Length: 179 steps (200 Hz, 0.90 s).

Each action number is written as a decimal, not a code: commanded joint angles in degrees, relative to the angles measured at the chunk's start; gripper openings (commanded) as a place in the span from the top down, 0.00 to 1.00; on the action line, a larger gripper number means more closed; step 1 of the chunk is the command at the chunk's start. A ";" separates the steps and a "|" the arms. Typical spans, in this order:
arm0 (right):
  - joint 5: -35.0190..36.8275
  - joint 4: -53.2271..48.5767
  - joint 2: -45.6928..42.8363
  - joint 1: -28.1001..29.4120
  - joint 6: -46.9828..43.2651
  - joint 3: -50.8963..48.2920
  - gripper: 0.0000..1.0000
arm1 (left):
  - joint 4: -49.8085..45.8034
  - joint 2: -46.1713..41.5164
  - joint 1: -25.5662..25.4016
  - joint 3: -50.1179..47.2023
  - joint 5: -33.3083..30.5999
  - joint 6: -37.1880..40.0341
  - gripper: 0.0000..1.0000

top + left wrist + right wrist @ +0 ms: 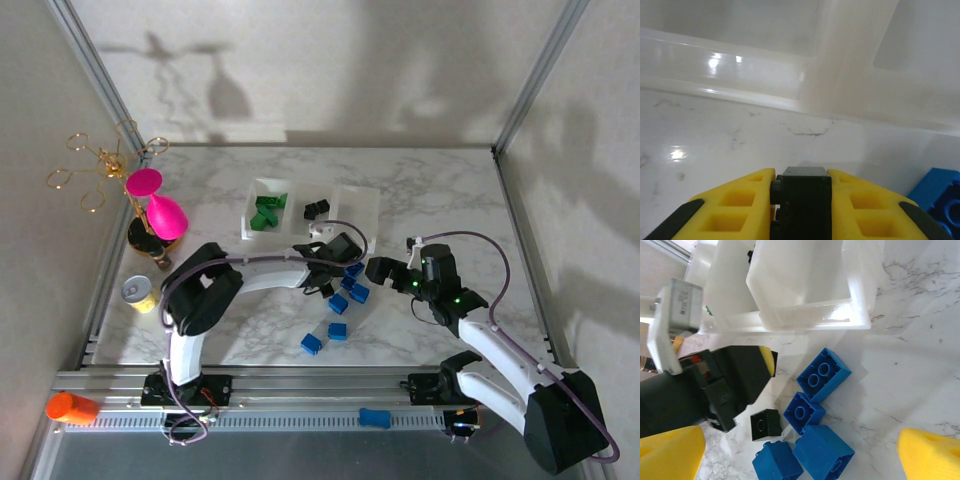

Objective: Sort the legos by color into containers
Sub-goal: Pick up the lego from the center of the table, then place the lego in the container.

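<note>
**Top external view.** You have the tray (372, 222) at the far middle of the marble table (450, 200), its three compartments in a row. The green legos (268, 213) lie in the left compartment and the black legos (317, 208) in the middle one. Your left gripper (338, 250) sits just in front of the tray's near wall, its arm bent in from the left. Your right gripper (383, 270) is just beside it on the right, well above the table. The blue legos (352, 290) lie loose on the marble in a cluster below the two grippers, with two more nearer the arm bases. A yellow cup (138, 292) stands at the left edge, and an orange cylinder (70, 407) lies at the front left corner.

**Left wrist view.** The yellow fingers (740, 205) are pressed against a held black lego (805, 200), which is pinched between the tips. The tray's near wall and one divider stand straight ahead. One blue brick is at the lower right.

**Right wrist view.** The yellow fingers (675, 455) are spread wide apart. On the table between them lie four blue bricks and a loose black lego (765, 424), which is just beside the blue ones. The left gripper comes in from the left, near the tray's corner.
</note>
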 commanded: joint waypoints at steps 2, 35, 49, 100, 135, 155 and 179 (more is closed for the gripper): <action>-2.33 1.12 -0.82 -0.42 -1.30 0.80 0.01 | -2.17 -6.04 -0.09 -1.72 -1.41 1.10 0.78; -4.37 3.26 0.51 -0.25 -0.48 1.74 0.01 | -4.74 -9.31 0.98 0.30 -4.24 4.25 0.77; -4.77 4.75 1.18 -0.02 0.10 2.18 0.01 | -4.76 -9.55 2.24 1.72 -4.67 5.30 0.77; -5.19 9.04 4.70 0.56 2.24 4.28 0.01 | -4.12 -5.17 7.95 8.92 -4.09 9.60 0.77; -5.14 9.78 6.00 0.65 2.49 5.17 0.01 | -1.88 0.15 11.93 12.92 -1.91 12.33 0.77; -4.81 9.58 6.77 0.63 2.36 5.53 0.01 | -2.26 4.11 13.76 16.82 -1.42 13.51 0.77; -4.93 10.09 7.80 0.65 2.40 5.61 0.01 | -1.14 7.98 15.25 20.64 -0.41 14.93 0.77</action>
